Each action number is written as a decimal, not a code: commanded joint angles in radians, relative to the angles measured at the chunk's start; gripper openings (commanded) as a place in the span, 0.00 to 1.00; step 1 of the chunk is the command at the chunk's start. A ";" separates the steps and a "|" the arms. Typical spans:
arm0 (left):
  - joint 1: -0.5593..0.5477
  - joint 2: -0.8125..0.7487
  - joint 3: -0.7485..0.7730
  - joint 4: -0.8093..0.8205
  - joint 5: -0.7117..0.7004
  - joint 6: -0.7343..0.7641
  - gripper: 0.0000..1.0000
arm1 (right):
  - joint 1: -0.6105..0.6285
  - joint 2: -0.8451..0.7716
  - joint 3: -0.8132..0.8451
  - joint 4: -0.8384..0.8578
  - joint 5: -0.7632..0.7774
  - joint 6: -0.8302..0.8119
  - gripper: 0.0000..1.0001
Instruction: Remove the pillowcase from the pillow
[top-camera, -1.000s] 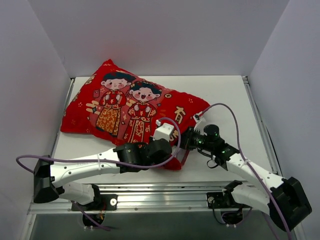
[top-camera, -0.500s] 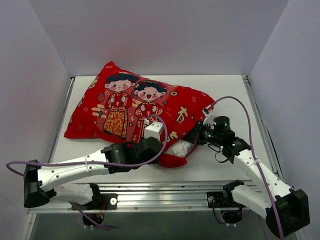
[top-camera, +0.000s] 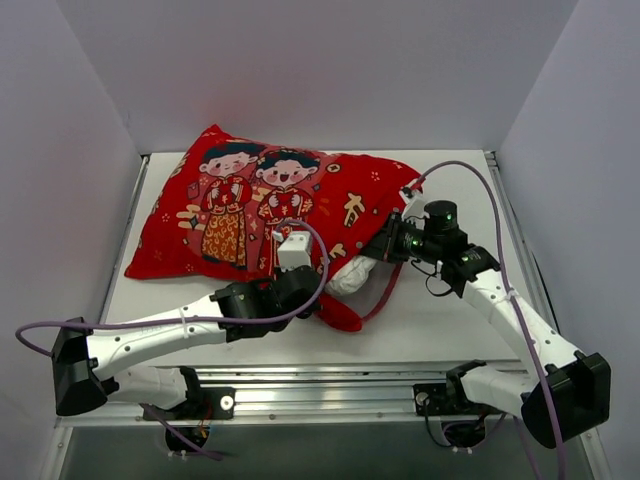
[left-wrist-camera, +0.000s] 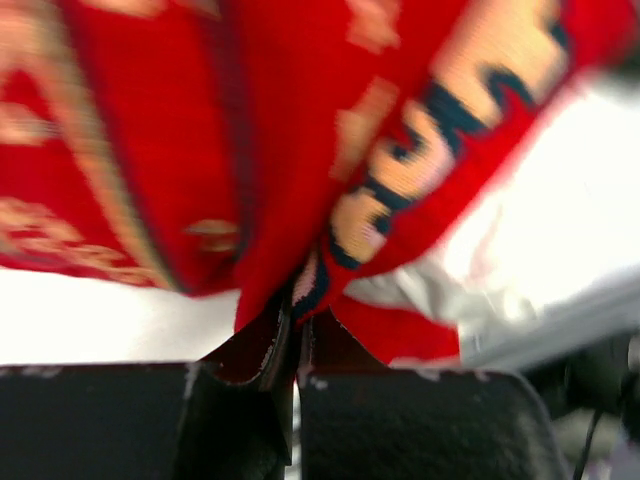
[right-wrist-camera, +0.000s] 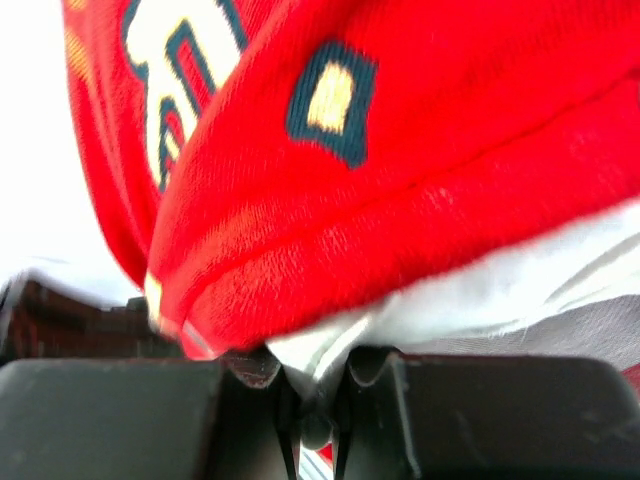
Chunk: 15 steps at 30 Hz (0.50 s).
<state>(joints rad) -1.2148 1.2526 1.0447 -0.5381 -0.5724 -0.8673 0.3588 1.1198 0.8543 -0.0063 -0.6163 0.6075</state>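
Now the pillow (top-camera: 348, 276) has emerged — my left gripper (left-wrist-camera: 297, 322) pinches the pillowcase (top-camera: 240, 210), my right gripper (right-wrist-camera: 315, 388) the white corner — peeling's underway.

My left arm (top-camera: 150, 340) and right arm (top-camera: 515, 310) are white links with black joints, each trailing a purple cable (top-camera: 470, 170). A white block (top-camera: 293, 250) caps my left wrist, green lights (top-camera: 445, 213) dot my right, and my fingers (left-wrist-camera: 240, 420) are matte black.
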 joint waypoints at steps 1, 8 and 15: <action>0.070 -0.027 -0.037 -0.283 -0.225 -0.117 0.02 | -0.029 -0.087 0.097 0.190 0.000 0.008 0.00; 0.173 -0.091 -0.110 -0.188 -0.492 -0.165 0.04 | -0.031 -0.265 0.037 0.063 -0.052 0.017 0.00; 0.193 -0.078 -0.264 -0.042 -0.589 -0.280 0.12 | -0.029 -0.365 0.032 -0.033 -0.258 -0.001 0.00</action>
<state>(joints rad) -1.0893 1.1389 0.8665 -0.4068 -0.9386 -1.0985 0.3588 0.8574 0.8280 -0.1333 -0.7231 0.6189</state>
